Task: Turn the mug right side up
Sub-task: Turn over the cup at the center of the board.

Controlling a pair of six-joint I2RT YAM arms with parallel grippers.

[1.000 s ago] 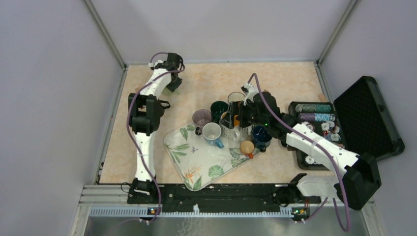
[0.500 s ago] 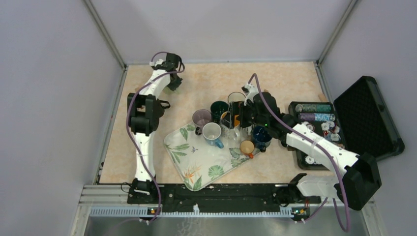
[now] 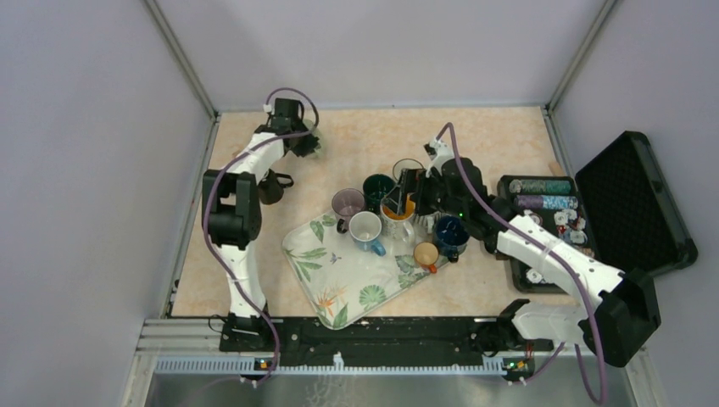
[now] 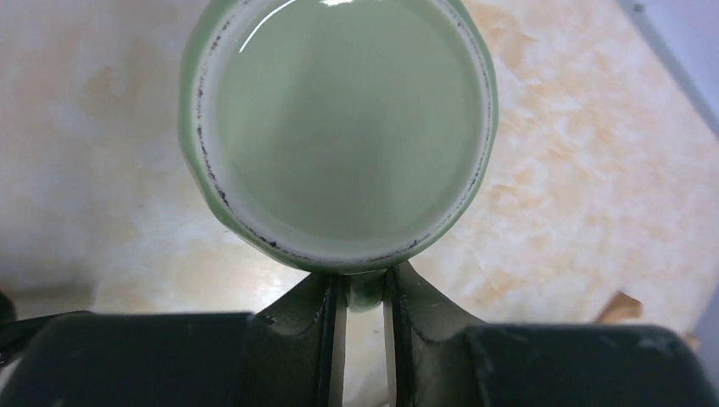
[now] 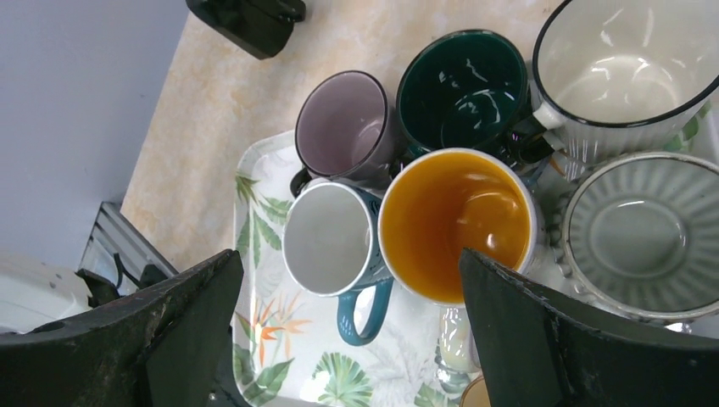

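The leaf-patterned tray [image 3: 339, 271] lies near the front of the bench [image 3: 356, 140], with mugs crowded at its far right corner. These are a purple mug [image 5: 343, 123], a dark green mug [image 5: 462, 85], an orange-lined mug [image 5: 454, 220], a teal mug with a white inside [image 5: 326, 237] and two ribbed pale cups beside them. The right gripper [image 5: 349, 263] hangs over this cluster, jaws spread wide and holding nothing. An open black case [image 3: 627, 203] sits to the right of the tray.

The green mug [image 4: 339, 127] is well beyond the tray's far left corner, apart from the cluster. The left gripper [image 4: 365, 284] is clenched on a narrow green part at the mug's edge. The mug's round face is turned to the wrist camera. It is a glossy pale green disc inside a white ring with dark scuffs.
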